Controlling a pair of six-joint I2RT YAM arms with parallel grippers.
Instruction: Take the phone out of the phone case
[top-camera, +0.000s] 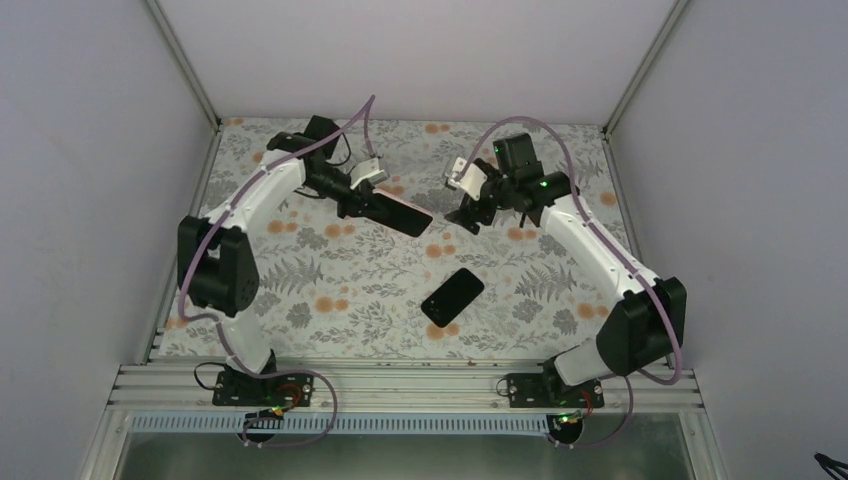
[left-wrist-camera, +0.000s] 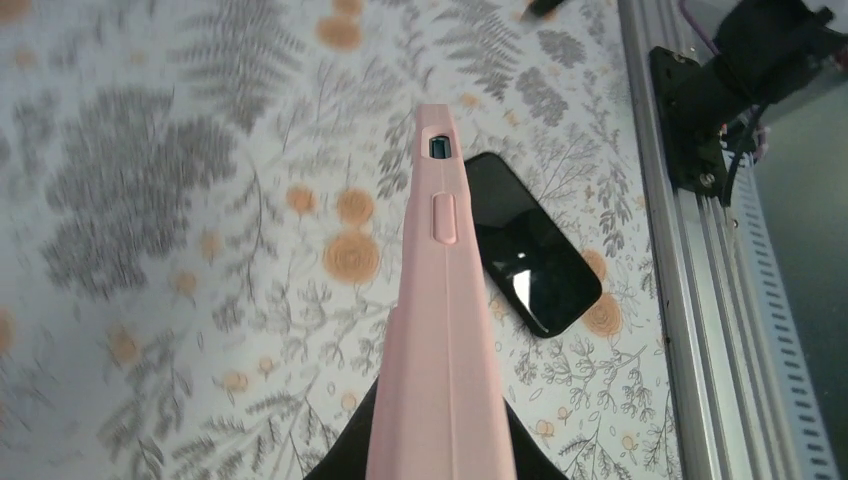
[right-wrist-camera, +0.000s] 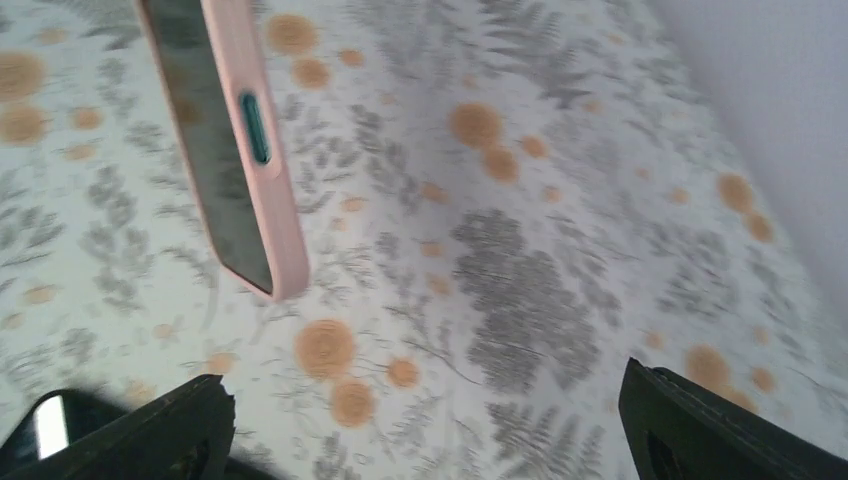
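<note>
My left gripper (top-camera: 362, 205) is shut on one end of the pink phone case (top-camera: 398, 214) and holds it in the air above the middle of the table. In the left wrist view the case's edge (left-wrist-camera: 440, 330) points away from my fingers. The black phone (top-camera: 452, 296) lies flat on the table, screen up, apart from the case and nearer the arms' bases; it also shows in the left wrist view (left-wrist-camera: 530, 262). My right gripper (top-camera: 463, 216) is open and empty, just right of the case's free end (right-wrist-camera: 240, 160).
The flower-patterned table cover (top-camera: 340, 280) spans the work area. A metal rail (top-camera: 400, 385) runs along the near edge with both arm bases. White walls close off the back and sides.
</note>
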